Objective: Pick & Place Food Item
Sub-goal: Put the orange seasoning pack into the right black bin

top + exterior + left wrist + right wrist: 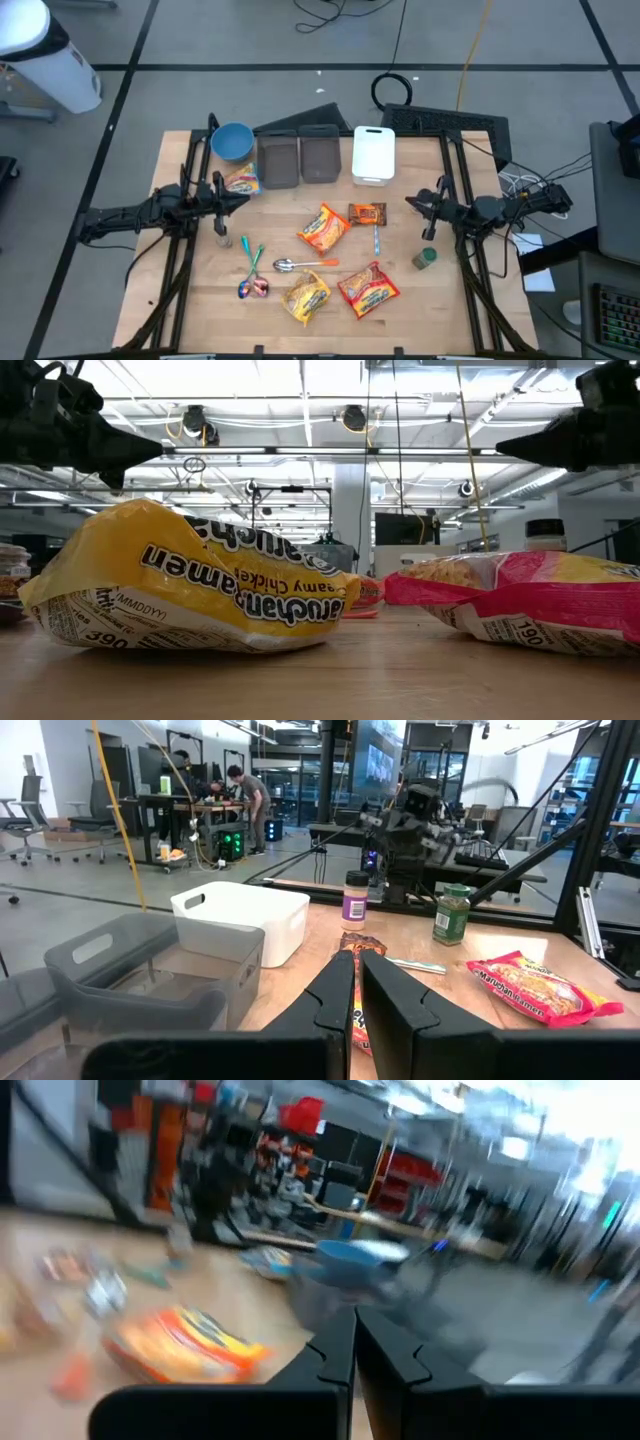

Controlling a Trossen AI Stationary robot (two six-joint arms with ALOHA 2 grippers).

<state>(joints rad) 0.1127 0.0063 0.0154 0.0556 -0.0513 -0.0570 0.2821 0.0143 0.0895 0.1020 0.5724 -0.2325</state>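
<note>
Both arms hover above the table (200, 300), nothing held. Left gripper (243, 195) sits near the left edge, fingers together with only a sliver between them, empty. Right gripper (410, 203) is near the right edge, fingers pressed together, empty.

4 noodle packets lie on the wood: an orange packet (323, 228) mid-table, a yellow packet (306, 297) and a red packet (368, 287) near the front edge, and a small packet (241, 181) by the left gripper.

Along the back edge: blue bowl (232, 141), 2 grey bins (299, 157), white bin (373, 154). A spoon (303, 264) lies between the orange and yellow packets. A green jar (425, 259) stands near the right edge.
</note>
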